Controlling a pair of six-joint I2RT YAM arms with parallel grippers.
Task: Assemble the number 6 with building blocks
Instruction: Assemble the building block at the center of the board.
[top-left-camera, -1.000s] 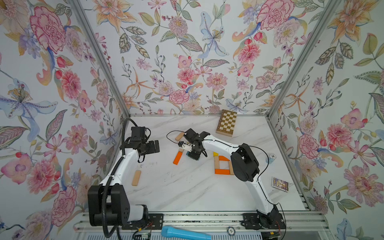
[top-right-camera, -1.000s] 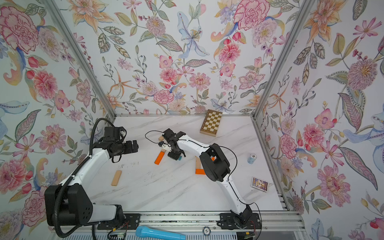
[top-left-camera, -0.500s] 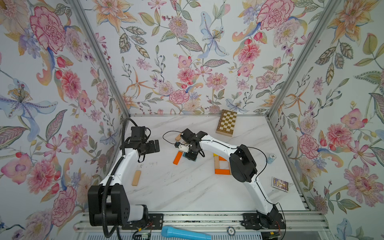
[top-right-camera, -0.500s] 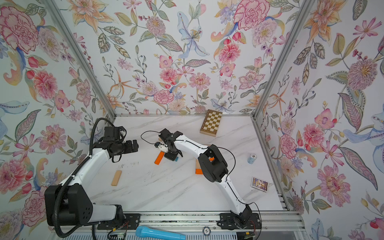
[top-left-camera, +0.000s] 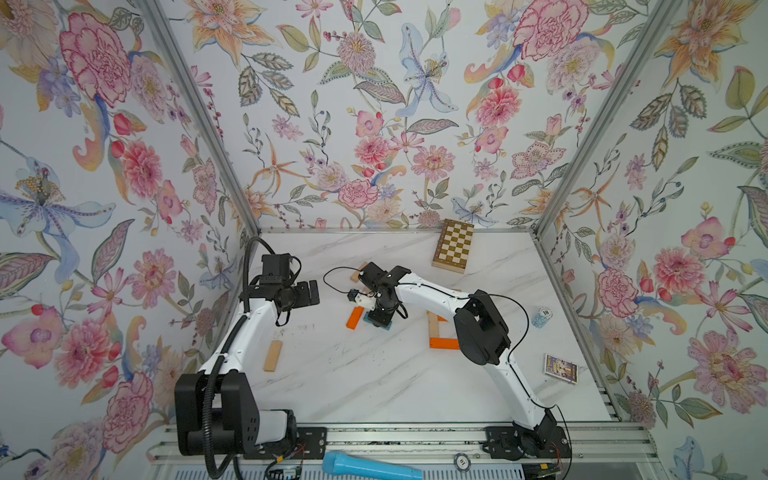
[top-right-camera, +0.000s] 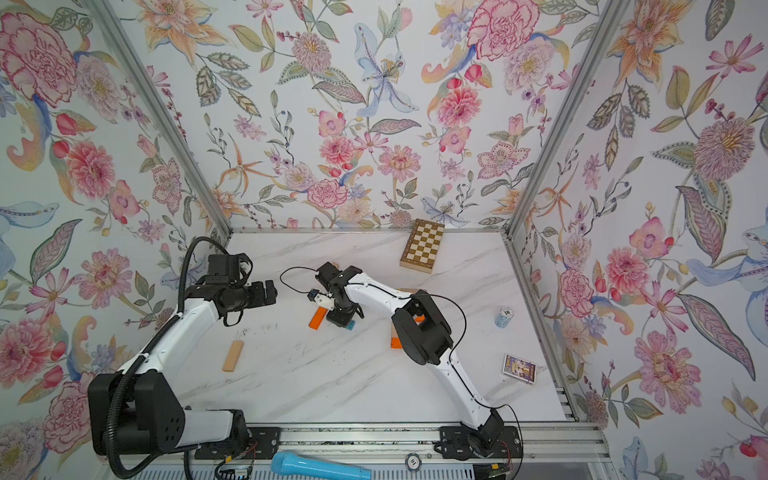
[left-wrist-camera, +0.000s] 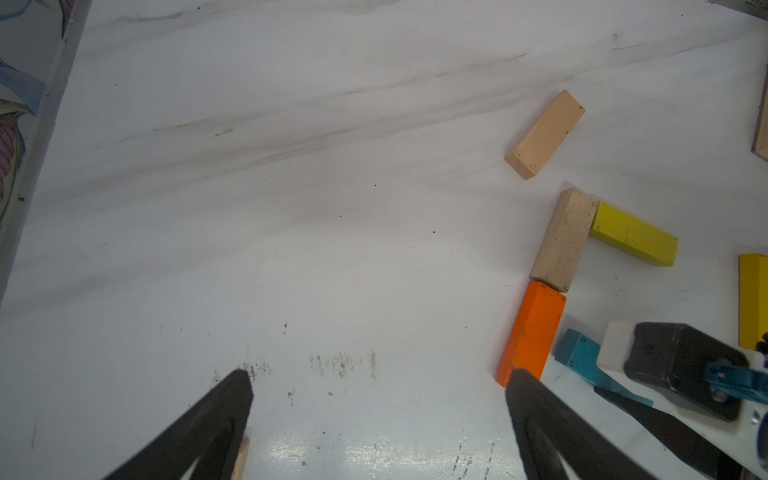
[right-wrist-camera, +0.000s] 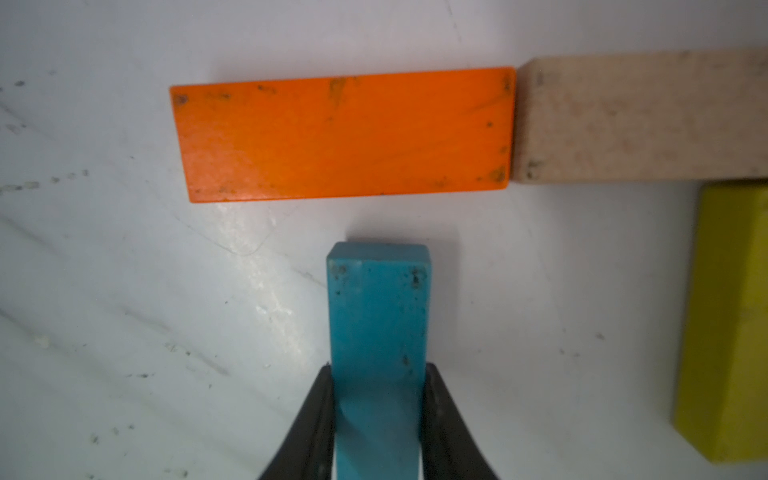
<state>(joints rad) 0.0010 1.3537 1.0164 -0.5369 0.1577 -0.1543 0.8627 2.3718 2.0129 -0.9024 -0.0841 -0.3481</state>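
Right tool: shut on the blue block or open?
Shut: the right tool has fingers pressing both sides of the blue block.

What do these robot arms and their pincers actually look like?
The left arm and right arm are smooth white tubes with chunky black joints. A ribbed black hose runs along the left; a thin black cable along the right. The left gripper and right gripper each have two tapered black fingers.

Chequered board (top-left-camera: 454, 246), chip stack (top-left-camera: 542, 316) and card pack (top-left-camera: 560, 368) lie on marble table (top-left-camera: 374, 382).
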